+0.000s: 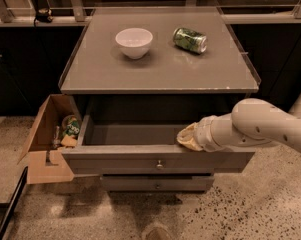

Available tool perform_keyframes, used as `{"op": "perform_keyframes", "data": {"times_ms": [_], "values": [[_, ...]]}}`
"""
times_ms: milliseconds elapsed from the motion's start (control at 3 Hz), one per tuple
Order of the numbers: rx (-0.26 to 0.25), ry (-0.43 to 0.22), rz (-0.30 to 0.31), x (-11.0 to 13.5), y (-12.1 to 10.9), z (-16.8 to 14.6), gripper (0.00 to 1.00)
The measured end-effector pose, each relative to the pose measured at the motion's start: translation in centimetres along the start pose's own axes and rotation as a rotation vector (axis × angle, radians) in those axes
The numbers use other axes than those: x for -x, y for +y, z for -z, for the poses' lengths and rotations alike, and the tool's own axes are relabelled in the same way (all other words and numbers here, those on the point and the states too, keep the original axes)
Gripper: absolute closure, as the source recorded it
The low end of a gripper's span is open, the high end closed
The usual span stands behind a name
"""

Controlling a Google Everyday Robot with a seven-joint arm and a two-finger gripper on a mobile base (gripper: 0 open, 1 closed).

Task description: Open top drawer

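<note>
Wide grey flat-fronted top drawer (115,160) sitting pulled out under the grey worktop (155,71), yellowish pincer (189,138) resting on its front rim, grip impossible to tell, white bowl (134,42) and tipped green can (190,39) lying above, open cardboard box (46,134) standing just beside its left end

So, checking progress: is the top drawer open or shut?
Open: the top drawer is pulled out, its tray interior visible below the tabletop. The claw sits at its front edge.

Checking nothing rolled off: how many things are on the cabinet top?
2: a white bowl left of centre; a green can on its side right of it. None seems hidden. The gripper is at the front rim of the open top drawer.
</note>
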State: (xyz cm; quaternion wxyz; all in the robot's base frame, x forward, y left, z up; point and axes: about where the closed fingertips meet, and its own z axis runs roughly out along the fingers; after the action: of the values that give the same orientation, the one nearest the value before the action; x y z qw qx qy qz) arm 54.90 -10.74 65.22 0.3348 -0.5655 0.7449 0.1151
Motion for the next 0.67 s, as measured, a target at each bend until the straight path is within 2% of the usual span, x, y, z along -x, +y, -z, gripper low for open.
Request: {"op": "perform_keyframes", "data": {"times_ms": [667], "values": [[0.009, 0.0, -0.009, -0.17, 0.81, 0.19, 1.0]]}}
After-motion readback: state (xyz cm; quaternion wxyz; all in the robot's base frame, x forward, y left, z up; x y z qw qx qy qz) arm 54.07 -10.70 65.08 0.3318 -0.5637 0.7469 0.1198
